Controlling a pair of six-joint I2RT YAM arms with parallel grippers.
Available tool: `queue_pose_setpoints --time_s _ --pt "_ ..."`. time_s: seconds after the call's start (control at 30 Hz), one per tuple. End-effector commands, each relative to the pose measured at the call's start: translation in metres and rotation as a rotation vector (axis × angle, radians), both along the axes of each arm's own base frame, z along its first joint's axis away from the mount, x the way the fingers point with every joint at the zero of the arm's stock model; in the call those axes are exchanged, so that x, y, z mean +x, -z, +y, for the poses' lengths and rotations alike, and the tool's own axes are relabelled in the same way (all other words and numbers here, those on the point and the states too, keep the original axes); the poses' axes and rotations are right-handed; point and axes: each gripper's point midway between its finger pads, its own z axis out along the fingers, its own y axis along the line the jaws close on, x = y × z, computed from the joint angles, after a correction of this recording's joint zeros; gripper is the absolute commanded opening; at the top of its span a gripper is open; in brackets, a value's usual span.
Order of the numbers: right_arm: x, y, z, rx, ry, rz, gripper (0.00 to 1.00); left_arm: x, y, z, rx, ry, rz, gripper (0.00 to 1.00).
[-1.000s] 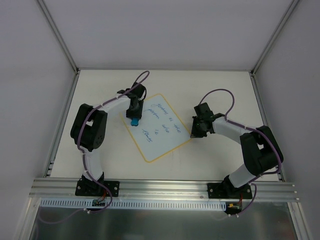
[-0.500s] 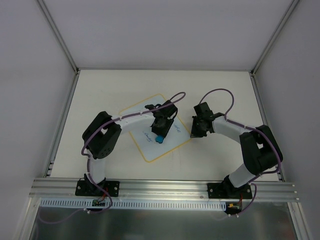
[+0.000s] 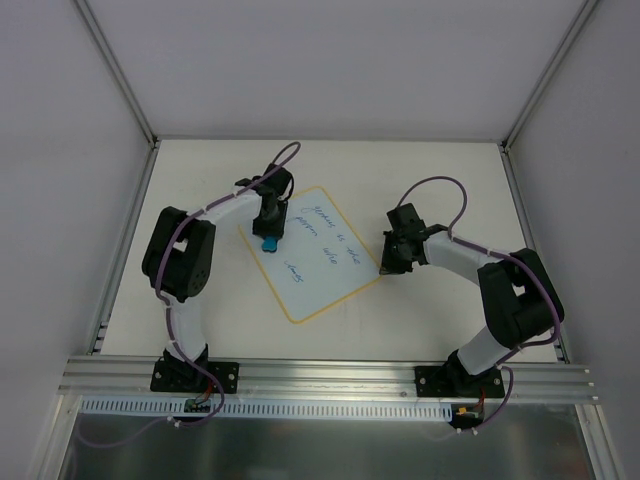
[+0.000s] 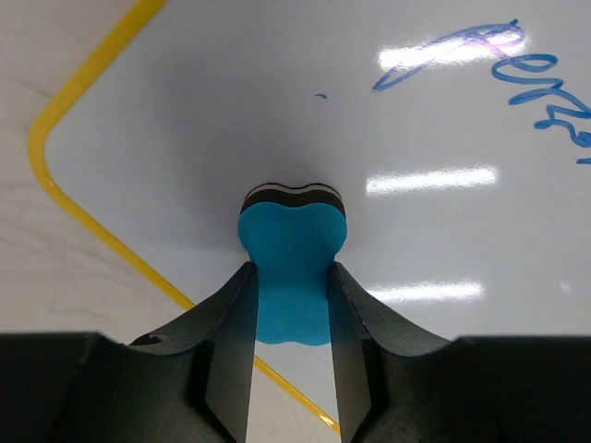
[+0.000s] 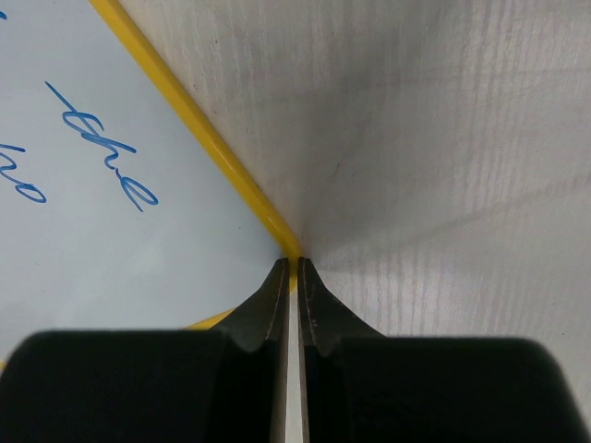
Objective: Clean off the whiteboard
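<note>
Whiteboard (image 3: 322,282) lies flat on the table (image 3: 450,185), turned at an angle so one corner points at my bases. It sits between my two arms, slightly left of centre. The yellow border is visible most of the way round in the top view.

My left gripper (image 3: 270,240) is over the board's left part, near the left corner. Its fingers (image 4: 231,323) are closed on a small blue eraser (image 4: 292,242), one at each side of the block's waist. The eraser's dark felt face is down against the board surface. In the left wrist view the board around the eraser is bare, apart from one tiny blue fleck above it. Blue handwriting (image 4: 480,55) begins up and to the right of it. The yellow border curves round just to the left of the eraser.

My right gripper (image 3: 388,266) is at the board's right corner. The jaws are drawn nearly together with only a thin slit between them. The fingertips (image 5: 280,269) rest right at the yellow border (image 5: 194,125), where the board meets the table. I cannot tell whether they pinch the edge or only press on it. Blue script (image 5: 102,148) runs on the board to the left of the tips, with bare cream tabletop to the right.

From above, several lines of blue writing cross the board's upper and middle parts, and one short word sits lower down. The writing is only partly readable.
</note>
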Motion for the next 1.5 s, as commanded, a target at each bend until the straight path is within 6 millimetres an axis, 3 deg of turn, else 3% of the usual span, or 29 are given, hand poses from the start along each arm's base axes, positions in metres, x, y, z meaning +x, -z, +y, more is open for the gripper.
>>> queue_pose_setpoints --time_s 0.0,0.2,0.33,0.37,0.47,0.57,0.67,0.77,0.9,1.07,1.2,1.3,1.4,1.47 --pt "-0.027 0.028 -0.020 -0.109 -0.016 0.112 0.00 -0.018 0.006 0.019 0.065 0.018 0.056 0.00" --pt "-0.029 0.030 -0.021 -0.114 -0.019 0.120 0.00 -0.063 0.020 -0.003 0.003 0.047 0.149 0.00" --pt "-0.027 0.030 -0.021 -0.112 -0.018 0.117 0.01 -0.107 0.029 -0.036 -0.002 0.137 0.200 0.00" --pt "-0.027 0.030 -0.021 -0.113 -0.019 0.117 0.00 -0.122 0.029 -0.054 -0.031 0.165 0.224 0.00" --pt "-0.026 0.029 -0.020 -0.111 -0.018 0.115 0.00 -0.150 0.030 -0.082 -0.047 0.242 0.250 0.00" --pt "-0.026 0.030 -0.020 -0.113 -0.018 0.119 0.00 -0.168 0.026 -0.103 -0.074 0.298 0.261 0.00" --pt "-0.024 0.030 -0.019 -0.112 -0.016 0.118 0.00 -0.176 0.023 -0.106 -0.079 0.314 0.262 0.00" --pt "-0.027 0.029 -0.013 -0.081 -0.029 0.133 0.00 -0.167 0.019 -0.093 -0.058 0.284 0.227 0.00" --pt "-0.028 0.030 -0.014 -0.082 -0.031 0.137 0.00 -0.137 0.015 -0.056 -0.009 0.170 0.166 0.00" --pt "-0.030 0.030 -0.014 -0.081 -0.034 0.137 0.00 -0.096 0.010 0.011 0.081 0.009 0.105 0.00" --pt "-0.030 0.031 -0.015 -0.084 -0.032 0.138 0.00 -0.076 0.005 0.045 0.124 -0.061 0.078 0.00" --pt "-0.030 0.031 -0.014 -0.083 -0.032 0.138 0.00 -0.062 0.001 0.054 0.132 -0.074 0.061 0.00" --pt "-0.030 0.031 -0.015 -0.085 -0.032 0.139 0.00 -0.058 -0.002 0.043 0.087 -0.061 0.064 0.00" --pt "-0.029 0.031 -0.014 -0.085 -0.036 0.136 0.00 -0.067 0.001 0.031 0.027 -0.067 0.097 0.00"
